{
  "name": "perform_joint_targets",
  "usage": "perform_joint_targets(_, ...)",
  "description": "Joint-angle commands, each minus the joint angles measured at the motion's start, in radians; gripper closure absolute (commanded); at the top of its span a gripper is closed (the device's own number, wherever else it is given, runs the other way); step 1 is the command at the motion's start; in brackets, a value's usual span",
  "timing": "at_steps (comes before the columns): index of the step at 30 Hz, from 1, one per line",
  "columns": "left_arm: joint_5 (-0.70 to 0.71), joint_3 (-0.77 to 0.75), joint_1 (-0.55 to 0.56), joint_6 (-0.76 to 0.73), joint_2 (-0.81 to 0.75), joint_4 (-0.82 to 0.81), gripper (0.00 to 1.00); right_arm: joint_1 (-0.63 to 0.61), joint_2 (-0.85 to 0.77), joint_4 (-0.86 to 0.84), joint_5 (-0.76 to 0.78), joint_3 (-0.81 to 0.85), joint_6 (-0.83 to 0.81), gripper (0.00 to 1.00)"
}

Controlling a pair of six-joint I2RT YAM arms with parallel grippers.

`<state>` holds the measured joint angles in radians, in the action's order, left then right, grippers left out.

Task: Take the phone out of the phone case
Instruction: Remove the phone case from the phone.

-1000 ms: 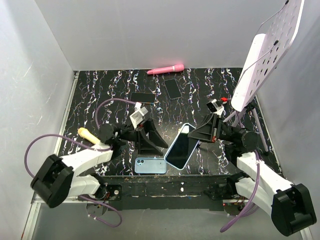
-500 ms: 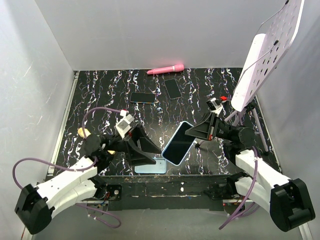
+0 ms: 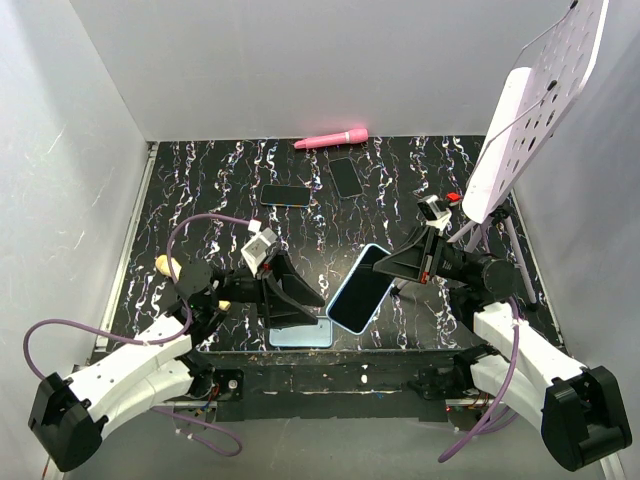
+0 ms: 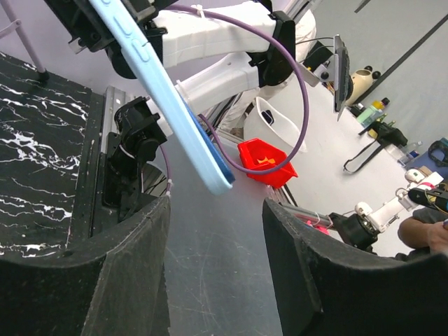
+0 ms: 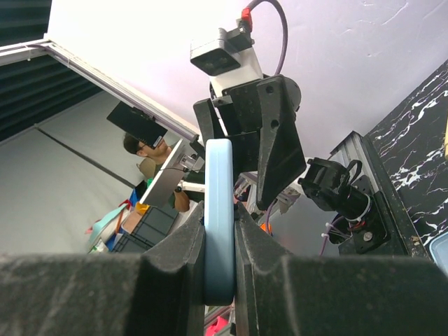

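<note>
Your right fingers are clenching the blue-edged phone, tilting it above the bench; your left fingers are hanging released just left of it.

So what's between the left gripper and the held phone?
Nothing: the left wrist view shows only air between the open left gripper and the cased phone in the right gripper. The top view shows another blue phone on the tabletop below.

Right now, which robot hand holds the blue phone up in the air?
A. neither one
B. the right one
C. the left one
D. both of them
B: the right gripper is clamped on the blue phone, while the left gripper stands open, gripping nothing.
</note>
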<state>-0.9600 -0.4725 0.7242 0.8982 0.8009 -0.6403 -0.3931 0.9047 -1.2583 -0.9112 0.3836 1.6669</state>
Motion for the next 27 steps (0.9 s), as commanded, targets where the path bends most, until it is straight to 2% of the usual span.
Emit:
perform_joint_targets(1,-0.012,-0.022,0.006,0.016,0.024,-0.034,0.45,-0.001,-0.007,-0.079,0.048,0.063,0.004,0.99)
perform_joint_targets(4,-0.042,-0.011,0.017,0.112,0.096,-0.23,0.41,-0.001,0.002,-0.104,0.047,0.06,0.014,0.99)
perform_joint_targets(5,-0.042,-0.014,0.021,0.123,0.109,-0.248,0.41,-0.001,0.003,-0.108,0.049,0.058,0.016,0.99)
perform_joint_targets(22,-0.059,-0.057,0.041,0.093,0.164,-0.242,0.65,-0.003,-0.009,-0.112,0.04,0.06,0.022,0.99)
perform_joint_targets(27,-0.071,-0.049,0.043,0.09,0.198,-0.278,0.76,-0.003,-0.02,-0.128,0.041,0.069,0.031,0.99)
